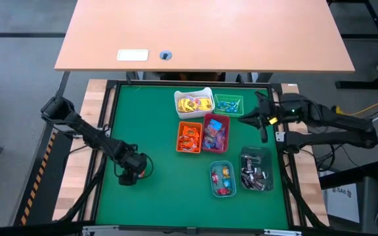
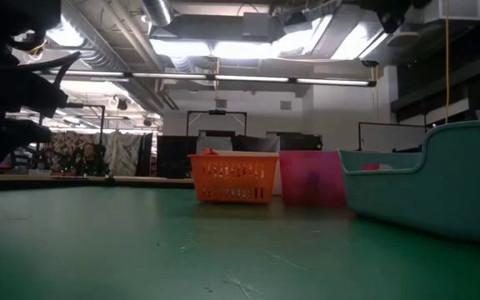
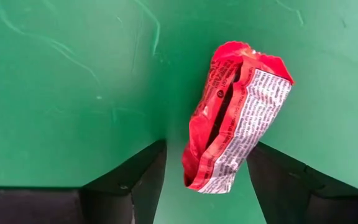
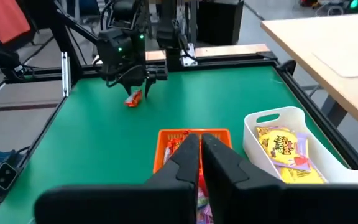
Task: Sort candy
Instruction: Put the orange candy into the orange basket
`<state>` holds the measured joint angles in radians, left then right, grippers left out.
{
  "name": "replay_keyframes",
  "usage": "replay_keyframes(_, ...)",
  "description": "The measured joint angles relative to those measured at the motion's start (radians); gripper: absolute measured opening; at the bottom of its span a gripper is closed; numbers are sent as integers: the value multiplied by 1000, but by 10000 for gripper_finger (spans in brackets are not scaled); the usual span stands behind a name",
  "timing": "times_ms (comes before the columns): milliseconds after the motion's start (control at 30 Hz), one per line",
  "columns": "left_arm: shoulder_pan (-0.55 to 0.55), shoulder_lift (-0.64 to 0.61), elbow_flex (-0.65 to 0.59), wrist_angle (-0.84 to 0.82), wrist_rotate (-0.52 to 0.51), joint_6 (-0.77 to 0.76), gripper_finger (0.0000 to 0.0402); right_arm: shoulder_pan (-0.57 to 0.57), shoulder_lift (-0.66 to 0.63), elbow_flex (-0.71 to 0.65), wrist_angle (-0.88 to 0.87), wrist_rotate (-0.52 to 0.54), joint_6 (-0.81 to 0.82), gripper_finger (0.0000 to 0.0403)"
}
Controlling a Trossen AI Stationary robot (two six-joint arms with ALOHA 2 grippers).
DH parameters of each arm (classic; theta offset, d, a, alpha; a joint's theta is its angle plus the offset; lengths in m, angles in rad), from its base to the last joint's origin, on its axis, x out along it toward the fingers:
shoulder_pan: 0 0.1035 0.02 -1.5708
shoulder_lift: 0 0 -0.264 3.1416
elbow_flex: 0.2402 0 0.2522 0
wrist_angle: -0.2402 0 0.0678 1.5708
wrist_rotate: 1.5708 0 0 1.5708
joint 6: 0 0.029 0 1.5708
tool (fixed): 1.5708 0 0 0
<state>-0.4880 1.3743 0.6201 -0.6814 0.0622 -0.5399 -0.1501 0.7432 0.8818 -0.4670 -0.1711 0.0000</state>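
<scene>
A red wrapped candy (image 3: 235,118) lies flat on the green mat (image 1: 156,196), left of the bins. My left gripper (image 3: 207,149) points down over it and is open, one finger on each side of the wrapper's near end, touching nothing that I can see. The right wrist view shows the same candy (image 4: 133,98) beneath that gripper (image 4: 135,84). My right gripper (image 4: 201,149) is raised at the right side of the mat (image 1: 248,118), beside the green bin (image 1: 228,103). Its fingers are shut with nothing between them.
The bins stand grouped right of centre: white (image 1: 193,103) with yellow candy, orange (image 1: 189,137), red (image 1: 216,133), and two clear ones (image 1: 222,179) (image 1: 256,169) nearer the front. A wooden table (image 1: 202,33) lies beyond the far edge. Bare mat surrounds the left gripper.
</scene>
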Motion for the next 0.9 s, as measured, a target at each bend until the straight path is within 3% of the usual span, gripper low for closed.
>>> replay_keyframes(267,-36,-2,-18,35,-53,0,191,0,-229,-232,75,14,18,20)
replay_keyframes(900,-42,0,-20,63,-95,0,120,0,-722,-555,77,14,55,21)
